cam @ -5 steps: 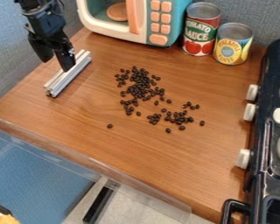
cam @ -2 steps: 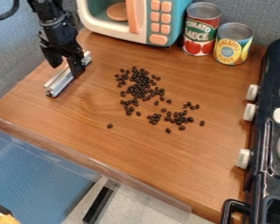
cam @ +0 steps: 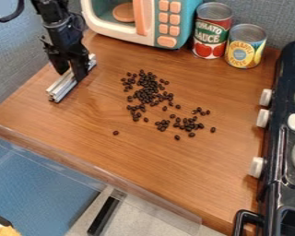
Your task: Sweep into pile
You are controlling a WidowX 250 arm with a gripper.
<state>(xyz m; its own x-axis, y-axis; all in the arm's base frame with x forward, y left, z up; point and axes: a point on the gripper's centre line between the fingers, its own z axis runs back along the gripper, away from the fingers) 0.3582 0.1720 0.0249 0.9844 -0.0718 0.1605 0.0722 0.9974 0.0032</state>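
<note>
gripper: the black gripper (cam: 71, 75) hangs down at the upper left of the wooden counter (cam: 147, 168), over the middle and upper part of the metal bar; how far open it is, and whether it has hold of the bar, i cannot tell
metal bar: a silver, grooved metal bar (cam: 59, 89) lies aslant on the counter, its near end towards the lower left, well apart from the beans
beans: the small dark beans (cam: 147, 91) are scattered around the middle of the counter, thickest in an uneven patch left of a looser bunch (cam: 185, 123); a few sit above that bunch, one stray bean (cam: 116, 132) lies off to the lower left and another (cam: 213, 130) at the right
microwave: a teal and cream toy microwave (cam: 163, 23) with orange buttons and handle stands at the back
cans: a red can (cam: 211, 32) with tomatoes pictured on it stands upright beside the microwave; a yellow and blue can (cam: 244, 48) stands upright just to its right
stove: a black toy stove (cam: 274, 152) with white knobs (cam: 256, 167) runs along the right side
counter edge: a clear plastic strip (cam: 138, 191) runs along the near edge
</note>
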